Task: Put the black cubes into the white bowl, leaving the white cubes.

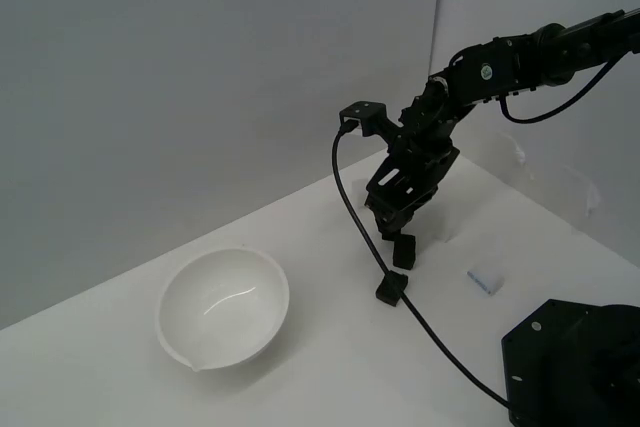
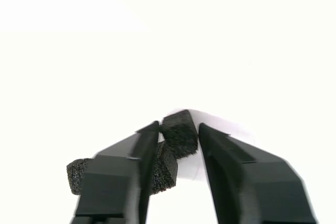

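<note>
- While the gripper [image 2: 178,126] hangs low over the table, well apart from the white bowl [image 1: 225,307] on the exterior view's left of it, its jaws bracket one black cube [image 2: 179,132]. Only a sliver of gap shows on one side, and I cannot tell whether they truly pinch it yet.
- That cube looks turned corner-on to the fingers. If they bear on edges and not flat faces, I judge it could twist and pop out as they squeeze.
- A second black cube [image 2: 164,167] sits against the outside of one finger [image 2: 121,177], and a third black cube [image 2: 77,174] peeks from behind the same finger. A lift or sideways drift could drag either along or knock it away.
- The cable [image 1: 350,207] trails across the table right by a loose black cube on the bowl's side of the gripper (too close for my liking). Swinging toward the bowl might sweep that cube off its spot.
- The bowl is a fair carry away, so a weak grip risks a drop short of its rim.
- A white cube [image 1: 485,279] lies farther from the bowl than the gripper, so I judge it unlikely to be disturbed.
</note>
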